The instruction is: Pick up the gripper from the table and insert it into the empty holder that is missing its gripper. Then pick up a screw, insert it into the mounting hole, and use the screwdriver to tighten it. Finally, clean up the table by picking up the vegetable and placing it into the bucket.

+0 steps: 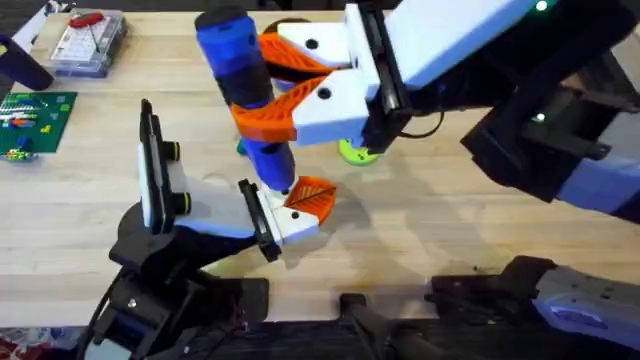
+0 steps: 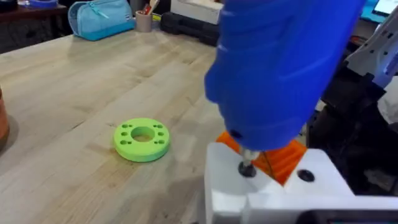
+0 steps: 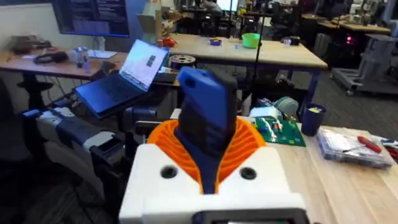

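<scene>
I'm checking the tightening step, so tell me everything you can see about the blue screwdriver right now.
The screwdriver is a thick bright-blue cylinder that looks like plastic, with darker blue bands and a narrow metal tip. It stands roughly upright, leaning slightly, tip down. The right end effector is clamped around its body with orange ribbed pads on both sides. In the left wrist view the tip sits on a screw head in the white mounting part at the left end effector, over the wooden table.

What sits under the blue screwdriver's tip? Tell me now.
Under the screwdriver tip is a small dark screw set in the white mounted gripper, with its orange pad just behind. The hole below the screw is covered.
</scene>
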Robot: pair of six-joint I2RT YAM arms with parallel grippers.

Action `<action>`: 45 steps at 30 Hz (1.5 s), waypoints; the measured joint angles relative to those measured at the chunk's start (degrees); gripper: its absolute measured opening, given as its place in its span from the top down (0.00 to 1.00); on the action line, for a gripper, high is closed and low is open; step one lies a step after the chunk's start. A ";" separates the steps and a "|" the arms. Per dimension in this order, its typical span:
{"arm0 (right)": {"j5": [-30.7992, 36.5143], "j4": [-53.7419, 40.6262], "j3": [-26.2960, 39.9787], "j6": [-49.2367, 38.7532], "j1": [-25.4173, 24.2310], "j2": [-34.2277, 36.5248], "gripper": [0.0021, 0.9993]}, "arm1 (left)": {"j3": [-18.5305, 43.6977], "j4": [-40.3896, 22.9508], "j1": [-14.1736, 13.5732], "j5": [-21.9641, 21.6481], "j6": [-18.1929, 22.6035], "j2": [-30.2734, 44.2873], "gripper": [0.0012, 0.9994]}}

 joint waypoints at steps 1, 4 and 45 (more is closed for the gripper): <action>-0.42 0.14 0.00 -0.22 -0.01 0.00 0.93 | 0.00 0.01 0.00 -0.07 0.00 -0.01 0.99; -1.33 0.27 0.00 -0.71 -0.01 0.00 0.93 | 0.00 -0.02 0.00 -0.13 -0.01 -0.01 0.99; -3.10 -4.27 2.93 1.72 0.38 -0.79 0.93 | 0.00 1.06 0.00 -0.12 -0.12 0.26 0.99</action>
